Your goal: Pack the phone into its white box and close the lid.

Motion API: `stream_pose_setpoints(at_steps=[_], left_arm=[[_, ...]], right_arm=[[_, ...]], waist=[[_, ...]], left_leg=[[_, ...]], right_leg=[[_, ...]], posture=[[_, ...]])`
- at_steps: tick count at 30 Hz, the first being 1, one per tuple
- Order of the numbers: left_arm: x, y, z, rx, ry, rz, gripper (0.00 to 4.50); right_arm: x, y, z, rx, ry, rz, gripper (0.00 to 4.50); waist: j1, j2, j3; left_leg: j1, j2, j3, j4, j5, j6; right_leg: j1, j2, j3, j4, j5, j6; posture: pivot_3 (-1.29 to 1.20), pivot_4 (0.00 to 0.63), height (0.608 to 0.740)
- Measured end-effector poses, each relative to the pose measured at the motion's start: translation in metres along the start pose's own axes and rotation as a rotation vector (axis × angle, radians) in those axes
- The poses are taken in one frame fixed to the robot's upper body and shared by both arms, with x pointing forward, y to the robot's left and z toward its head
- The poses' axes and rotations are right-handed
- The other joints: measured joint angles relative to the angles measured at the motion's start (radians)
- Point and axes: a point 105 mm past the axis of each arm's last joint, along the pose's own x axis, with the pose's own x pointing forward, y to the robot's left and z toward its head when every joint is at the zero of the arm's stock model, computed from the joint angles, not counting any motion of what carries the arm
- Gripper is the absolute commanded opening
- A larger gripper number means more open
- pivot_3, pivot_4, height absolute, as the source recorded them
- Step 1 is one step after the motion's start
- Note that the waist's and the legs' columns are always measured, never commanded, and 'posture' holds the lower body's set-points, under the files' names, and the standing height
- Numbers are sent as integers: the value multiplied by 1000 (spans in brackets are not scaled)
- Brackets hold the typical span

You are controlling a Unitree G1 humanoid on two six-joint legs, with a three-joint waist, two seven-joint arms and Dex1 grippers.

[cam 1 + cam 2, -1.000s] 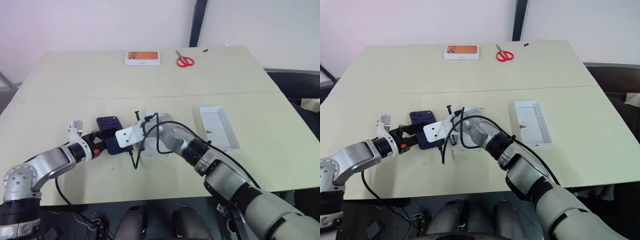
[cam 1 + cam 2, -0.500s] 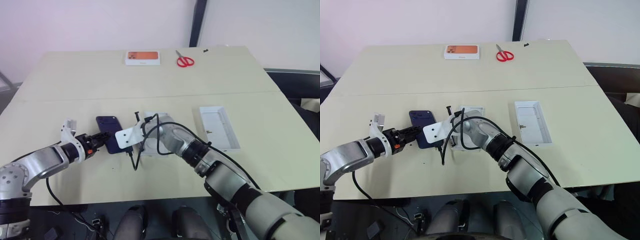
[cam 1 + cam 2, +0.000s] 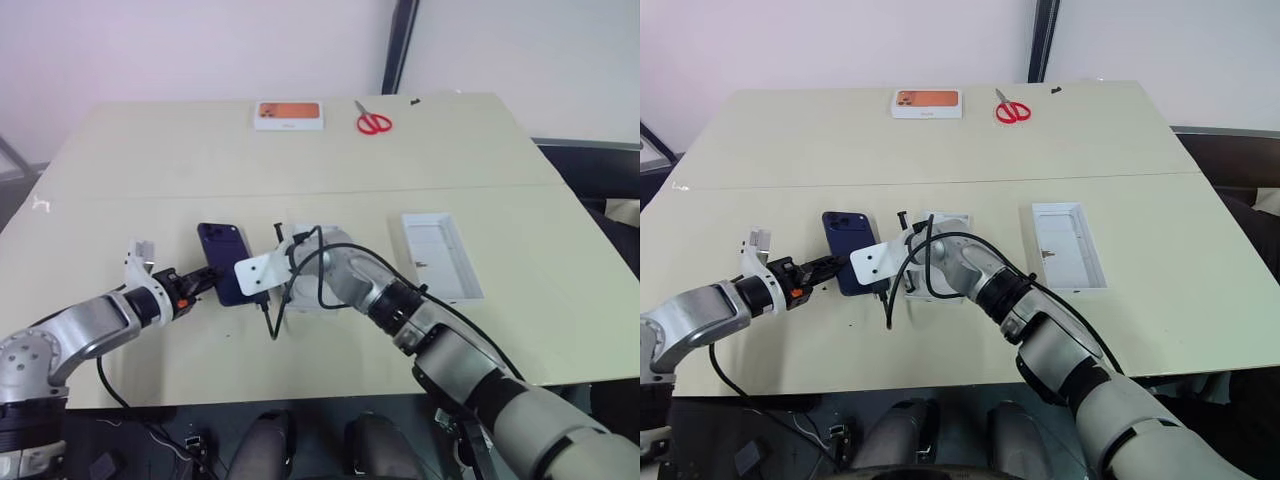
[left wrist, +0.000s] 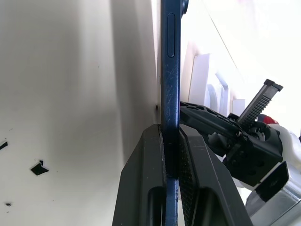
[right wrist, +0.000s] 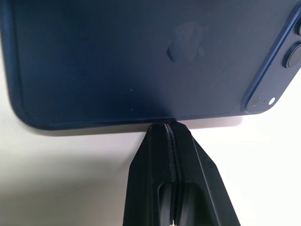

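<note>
Currently the phone (image 3: 224, 276) is held back-up off the surface (image 3: 150, 170), long axis running roughly front-to-back, camera bump at the far end, slightly skewed. Left end effector (image 3: 200, 279) is reaching in low from the phone's left side, pointing forward-right and slightly down, fingers (image 4: 195, 155) clamping the phone's near left edge. Right end effector (image 5: 170, 129) is coming in from the right, angled down toward the left, fingers pressed together with nothing between them, tips touching the phone's right long edge. White box (image 3: 315, 268) is sitting just right of the phone, partly hidden behind the right wrist. Lid (image 3: 441, 254) is lying inside-up, well to the right.
</note>
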Motion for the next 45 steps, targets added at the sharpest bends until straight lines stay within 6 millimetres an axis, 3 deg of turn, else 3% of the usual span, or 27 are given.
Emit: stream_pose_setpoints(at_steps=[3, 6, 12, 16, 21, 24, 27, 32, 45], left_arm=[[0, -1, 1, -13, -13, -12, 37], [3, -7, 1, -30, -32, -50, 37], [11, -52, 9, 29, -77, -199, 37], [28, -81, -3, 44, -30, -297, 37], [59, -101, -48, 62, 160, -322, 37], [69, -97, -66, 64, 243, -294, 37], [72, -89, -71, 66, 278, -257, 37], [71, -76, -64, 78, 287, -205, 37], [66, -75, -46, 119, 304, -208, 37]], right_arm=[[-9, -7, -5, 21, 13, -21, 0], [-29, -27, -8, 69, 2, -101, 0], [-94, -58, -9, 316, -118, -252, 0], [-141, -40, -33, 497, -179, -265, 0], [-165, 0, -60, 662, -166, -232, 0], [-172, 12, -72, 722, -124, -246, 0], [-173, 20, -77, 755, -99, -253, 0], [-170, 29, -78, 760, -75, -242, 0], [-164, 44, -83, 766, -37, -199, 0]], waist=[[0, 0, 1], [3, -1, 1], [8, -2, 2], [16, -2, 1], [3, -2, 2], [-5, -1, 2], [-2, -1, 2], [10, -1, 2], [6, -1, 2]], left_leg=[[-2, 0, 0, 1, 0, 0], [-4, 0, 0, 2, 0, 0], [-9, 0, -1, 3, 0, 0], [-10, 0, -1, 5, -1, 2], [-10, 0, 0, 3, -1, 2], [-10, 0, 1, 3, 0, 2], [-10, 0, 0, 3, 0, 1], [-10, 0, 0, 5, 0, 1], [-10, 0, 0, 5, 0, 1]], right_leg=[[-1, 0, 0, 0, 0, 0], [-3, 0, 0, 0, 0, 0], [-3, 0, -1, 0, 0, 0], [0, -1, -1, -2, 0, 0], [-3, 0, 0, 0, 0, 0], [-4, 1, 1, 0, 0, 0], [-4, 1, 1, 1, 0, 0], [-3, 0, 1, 0, 0, 0], [-3, 0, 1, 0, 0, 0]], posture=[[0, 150, 740], [0, 150, 740], [0, 150, 740], [0, 150, 740], [0, 150, 740], [0, 150, 740], [0, 150, 740], [0, 150, 740], [0, 150, 740]])
